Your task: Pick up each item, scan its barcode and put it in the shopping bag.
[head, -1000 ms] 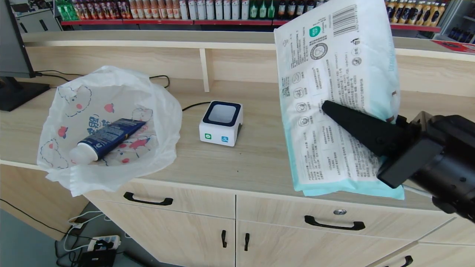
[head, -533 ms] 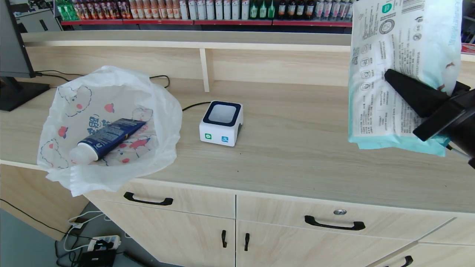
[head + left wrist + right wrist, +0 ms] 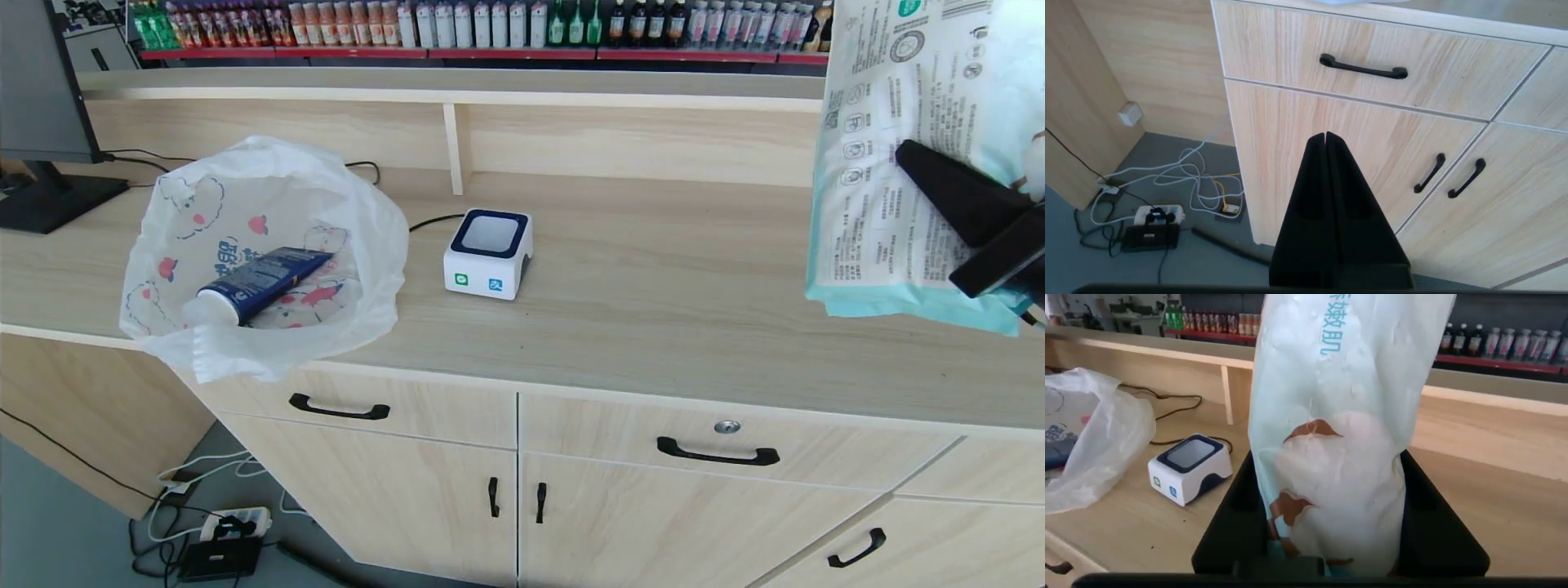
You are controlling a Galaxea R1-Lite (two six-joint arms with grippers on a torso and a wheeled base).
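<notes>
Black right jaws high over counter [image 3: 653, 310], clamping pale pack [image 3: 882, 204], left jaws closed before cabinet [image 3: 1290, 106]

On my counter [image 3: 653, 327] the shopping bag [image 3: 367, 229] sits at the left, near the front edge, with a tube [image 3: 261, 282] lying inside it. The scanner [image 3: 488, 255] stands just right of the bag, nearer the middle. Far right, above the counter, the right gripper [image 3: 1327, 469] clamps the packet [image 3: 882, 163] upright — well apart from the scanner. A monitor [image 3: 41, 82] stands at the far left; bottle shelves [image 3: 490, 24] run behind the counter. The left gripper [image 3: 1327, 140] hangs low, before the cabinet doors [image 3: 1257, 163].
</notes>
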